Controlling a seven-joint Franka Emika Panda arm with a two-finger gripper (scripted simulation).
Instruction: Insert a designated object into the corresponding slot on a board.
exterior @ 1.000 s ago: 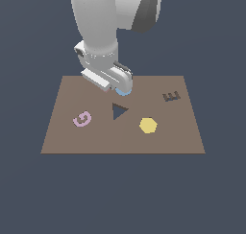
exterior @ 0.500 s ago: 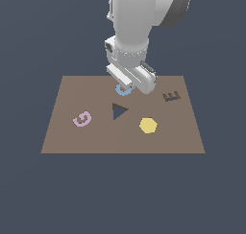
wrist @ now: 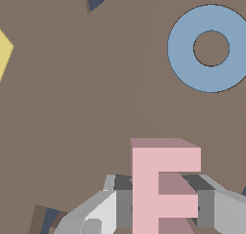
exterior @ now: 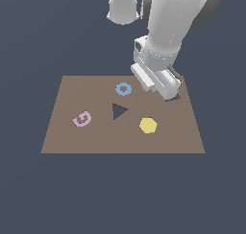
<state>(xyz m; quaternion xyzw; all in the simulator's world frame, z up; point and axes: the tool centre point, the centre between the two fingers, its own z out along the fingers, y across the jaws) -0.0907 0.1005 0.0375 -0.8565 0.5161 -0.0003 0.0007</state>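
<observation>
In the wrist view my gripper (wrist: pixel 163 204) is shut on the light-pink E block (wrist: pixel 161 190), with one finger (wrist: pixel 122 199) on each side of it. The block hangs just above the brown board (wrist: pixel 72 108). In the exterior view the gripper (exterior: pixel 161 90) is low over the board (exterior: pixel 96 139) near its back corner at the exterior view's right. Only a sliver of the pink block (exterior: pixel 144 87) shows under the hand there. The dark E-shaped slot is almost wholly hidden behind the gripper.
On the board are a blue ring (exterior: pixel 123 89) (wrist: pixel 210 48), a dark blue-grey triangular slot, a yellow hexagon (exterior: pixel 148 125) and a lilac-pink G block (exterior: pixel 82 118). The arm rises above the board's back edge.
The arm has swung from the back left of the board over the blue ring to the back right. It now covers the E slot, and the ring is uncovered.
</observation>
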